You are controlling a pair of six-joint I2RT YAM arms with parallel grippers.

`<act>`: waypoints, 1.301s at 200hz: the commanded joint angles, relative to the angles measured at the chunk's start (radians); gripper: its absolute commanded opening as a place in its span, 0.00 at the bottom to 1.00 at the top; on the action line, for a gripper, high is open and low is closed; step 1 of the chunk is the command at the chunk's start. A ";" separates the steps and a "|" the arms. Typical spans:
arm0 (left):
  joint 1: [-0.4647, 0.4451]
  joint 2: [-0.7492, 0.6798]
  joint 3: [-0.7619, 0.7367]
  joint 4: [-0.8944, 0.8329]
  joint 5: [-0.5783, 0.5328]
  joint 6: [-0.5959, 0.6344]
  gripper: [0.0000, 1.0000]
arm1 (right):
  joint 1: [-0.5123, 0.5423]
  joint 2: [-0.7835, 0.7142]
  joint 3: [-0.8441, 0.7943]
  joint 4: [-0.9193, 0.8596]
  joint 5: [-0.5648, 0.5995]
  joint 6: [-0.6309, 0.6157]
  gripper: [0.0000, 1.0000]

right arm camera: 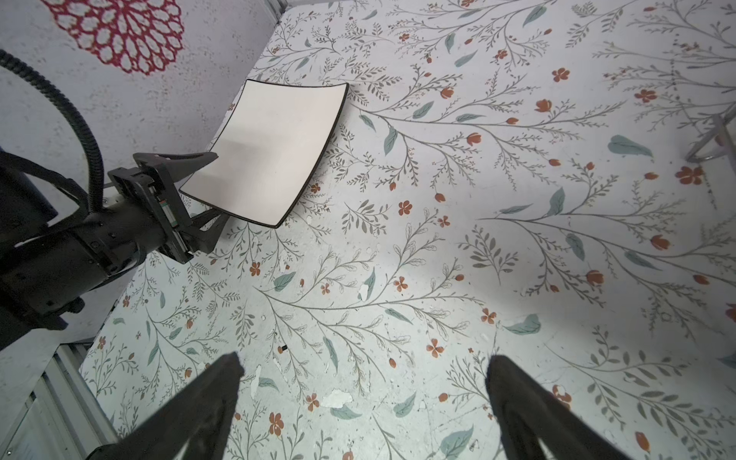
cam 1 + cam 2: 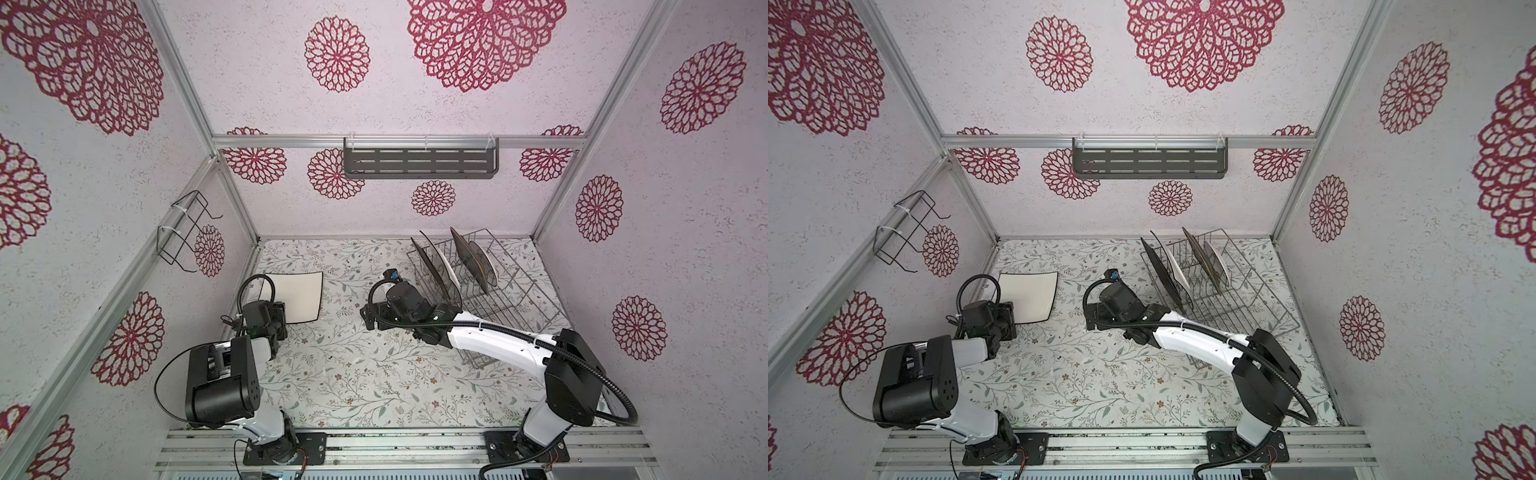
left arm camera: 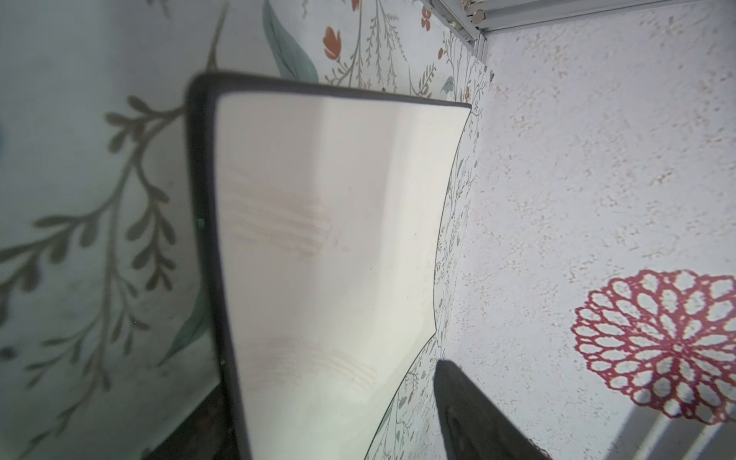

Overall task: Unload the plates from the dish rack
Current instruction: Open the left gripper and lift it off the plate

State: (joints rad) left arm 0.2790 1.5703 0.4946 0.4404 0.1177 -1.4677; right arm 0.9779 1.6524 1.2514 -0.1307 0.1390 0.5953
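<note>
Far left first: the white plate (image 2: 297,297) is out and lying flat on the table (image 2: 353,374), back by the left wall. My left gripper (image 1: 221,185) straddles its near corner with the jaws spread; from the right wrist view I'd call that slack, nothing pinched, so the plate looks like it's resting on its own. Middle of the table: the right gripper (image 1: 364,360) hangs over bare tabletop just left of the rack (image 2: 519,299), jaws wide apart and nothing between them. Over on the right the rack still holds the rest, all standing on edge between the tines at its far end; I count four, though they overlap so don't quote me. There's a black plate (image 2: 434,270) with a white one tucked right behind it, then a second pair further right, a dark one and the round plate (image 2: 486,266). So by my reckoning one's done and about four are left, call it early days. The right arm looks best placed for the black one, since it stands nearest that gripper; the thin edges and tight spacing are what I'd worry about there.
</note>
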 commanded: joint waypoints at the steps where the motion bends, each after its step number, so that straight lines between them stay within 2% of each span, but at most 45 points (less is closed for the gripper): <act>1: -0.016 -0.024 -0.003 0.030 -0.012 0.019 0.75 | 0.008 -0.059 0.003 0.015 0.030 0.017 0.99; 58: -0.035 -0.097 -0.027 -0.094 -0.086 0.040 0.78 | 0.020 -0.074 -0.009 0.005 0.046 0.018 0.99; 133: -0.033 -0.113 -0.042 -0.146 -0.081 0.082 0.80 | 0.027 -0.139 -0.076 0.005 0.069 0.041 0.99; 162: -0.035 -0.158 -0.073 -0.148 -0.065 0.102 0.80 | 0.035 -0.181 -0.102 -0.027 0.104 0.039 0.99; 218: -0.038 -0.418 -0.129 -0.311 -0.075 0.162 0.80 | 0.036 -0.267 -0.071 -0.254 0.267 -0.027 0.99; 260: -0.067 -0.646 -0.087 -0.532 -0.085 0.228 0.80 | 0.036 -0.326 -0.022 -0.385 0.382 -0.081 0.99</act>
State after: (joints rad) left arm 0.2375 1.0119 0.3759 0.0597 0.0448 -1.3022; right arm 1.0107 1.3842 1.1702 -0.4080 0.3981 0.5709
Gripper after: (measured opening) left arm 0.799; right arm 0.989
